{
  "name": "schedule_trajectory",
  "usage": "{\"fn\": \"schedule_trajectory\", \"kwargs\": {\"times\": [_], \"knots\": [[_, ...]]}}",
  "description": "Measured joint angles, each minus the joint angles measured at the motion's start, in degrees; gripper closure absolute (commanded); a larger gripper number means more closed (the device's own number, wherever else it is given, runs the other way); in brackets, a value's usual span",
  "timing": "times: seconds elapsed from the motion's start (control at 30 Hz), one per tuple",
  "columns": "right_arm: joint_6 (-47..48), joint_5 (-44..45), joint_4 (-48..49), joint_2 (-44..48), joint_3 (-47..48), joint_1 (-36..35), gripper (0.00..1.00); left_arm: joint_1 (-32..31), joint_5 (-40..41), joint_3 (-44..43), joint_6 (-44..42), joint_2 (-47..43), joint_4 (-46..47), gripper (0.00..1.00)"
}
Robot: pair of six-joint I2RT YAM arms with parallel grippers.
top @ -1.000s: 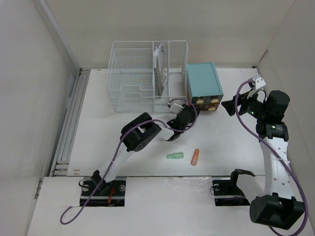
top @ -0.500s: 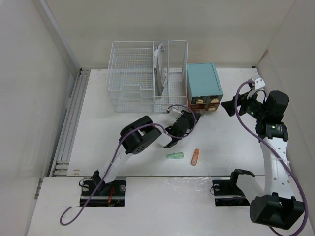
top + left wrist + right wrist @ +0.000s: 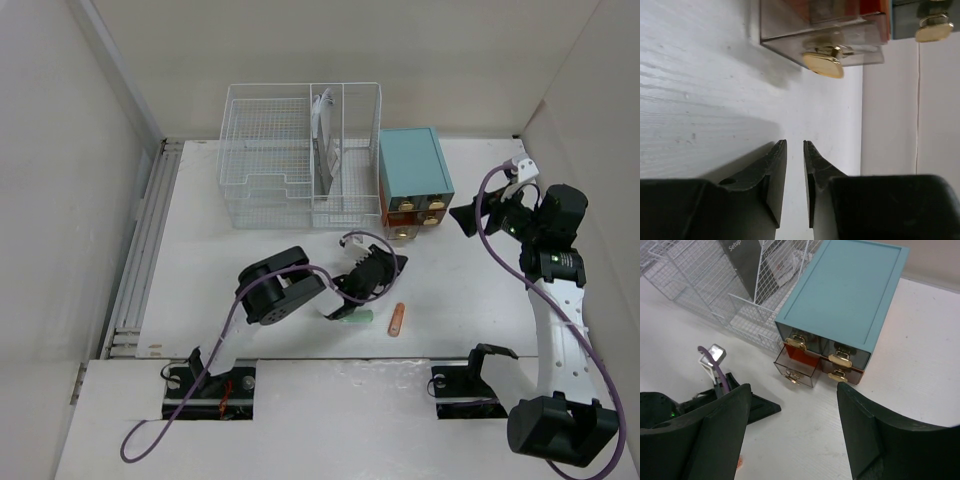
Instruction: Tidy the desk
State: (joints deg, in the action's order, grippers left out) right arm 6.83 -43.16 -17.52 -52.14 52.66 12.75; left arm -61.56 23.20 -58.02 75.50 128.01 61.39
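The white desk (image 3: pixel 470 290) holds a teal drawer cabinet (image 3: pixel 413 172) with its lower left drawer (image 3: pixel 399 224) pulled out. My left gripper (image 3: pixel 395 262) hovers just in front of that drawer, apart from it. In the left wrist view the jaws (image 3: pixel 795 142) stand a narrow gap apart with nothing between them, facing the drawer's gold handle (image 3: pixel 823 63). My right gripper (image 3: pixel 466 215) is wide open and empty, raised to the right of the cabinet. Its wrist view (image 3: pixel 794 386) looks down on the cabinet (image 3: pixel 850 290) and the open drawer (image 3: pixel 797 367).
A small green item (image 3: pixel 358 318) lies partly under my left arm, and a small orange item (image 3: pixel 397 319) lies beside it. A white wire basket organizer (image 3: pixel 290 150) with a dark booklet stands left of the cabinet. A metal rail (image 3: pixel 150 240) runs along the left edge.
My left gripper has drawn back from the cabinet's lower left drawer toward the near side, and the drawer now stands out in the open. The right arm has not moved.
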Motion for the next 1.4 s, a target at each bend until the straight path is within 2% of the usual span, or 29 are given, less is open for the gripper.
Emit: {"fn": "schedule_trajectory", "kwargs": {"times": [0.07,0.1,0.13,0.2,0.23,0.33,0.4,0.47,0.5,0.53,0.6,0.67,0.73,0.87,1.03,1.13,1.23,1.4], "knots": [[0.85,-0.11,-0.02,0.00,0.00,0.00,0.20,-0.22,-0.15,1.05,-1.88,-1.57,0.07,0.76],[1.49,-0.26,-0.09,0.00,0.00,0.00,0.18,-0.26,-0.24,1.62,-3.10,-2.67,0.15,0.67],[2.80,-0.48,-0.28,0.00,0.00,0.00,0.17,-0.37,-0.24,2.51,-4.48,-4.31,0.20,0.64],[6.62,-1.49,-1.36,0.00,0.04,0.00,0.17,-0.50,-0.04,4.90,-7.67,-8.61,0.52,0.57],[8.79,-2.43,-2.43,0.00,0.04,0.00,0.18,-0.61,-0.09,6.34,-9.64,-11.23,0.98,0.49],[18.86,-5.46,-7.52,-0.31,0.63,0.00,0.20,-0.74,-0.74,11.54,-16.68,-21.20,1.42,0.44],[29.90,-7.72,-12.55,-0.90,1.49,0.00,0.22,-0.90,-1.88,13.81,-22.62,-28.17,-0.83,0.43],[47.01,-9.68,-22.49,-2.10,2.82,0.02,0.25,-1.07,-3.28,14.73,-29.42,-34.86,-4.55,0.47],[57.40,-10.10,-27.43,-2.71,2.86,0.04,0.27,-1.29,-4.07,15.10,-32.50,-37.86,-6.54,0.53],[66.99,-9.53,-32.28,-3.58,2.80,-0.02,0.27,-1.46,-4.87,15.78,-35.21,-40.83,-8.83,0.68],[80.87,-7.52,-40.94,-6.05,2.78,-0.90,0.29,-1.81,-6.29,18.23,-39.43,-46.45,-13.11,0.81],[89.79,-5.42,-47.01,-9.33,2.75,-2.43,0.31,-2.49,-6.84,21.35,-42.34,-51.39,-18.25,0.81],[95.56,-3.52,-51.01,-12.37,2.69,-4.68,0.33,-3.39,-6.75,25.16,-43.78,-56.00,-23.26,0.71],[101.50,-0.63,-53.70,-14.19,0.63,-12.04,0.31,-5.38,-4.52,32.28,-42.82,-67.63,-34.86,0.66],[104.59,1.99,-51.47,-9.94,-5.66,-23.96,0.31,-5.88,-0.35,36.79,-38.71,-85.70,-44.92,0.63],[105.48,4.59,-49.55,-9.77,-6.84,-30.03,0.39,-6.19,1.42,38.95,-36.50,-93.61,-47.98,0.63],[105.94,7.21,-47.28,-12.07,-6.86,-35.39,0.40,-6.36,2.40,40.76,-34.73,-97.11,-49.75,0.63],[106.31,10.34,-42.58,-13.55,-8.90,-43.91,0.40,-6.36,2.47,41.81,-33.16,-95.32,-52.59,0.63]]}}
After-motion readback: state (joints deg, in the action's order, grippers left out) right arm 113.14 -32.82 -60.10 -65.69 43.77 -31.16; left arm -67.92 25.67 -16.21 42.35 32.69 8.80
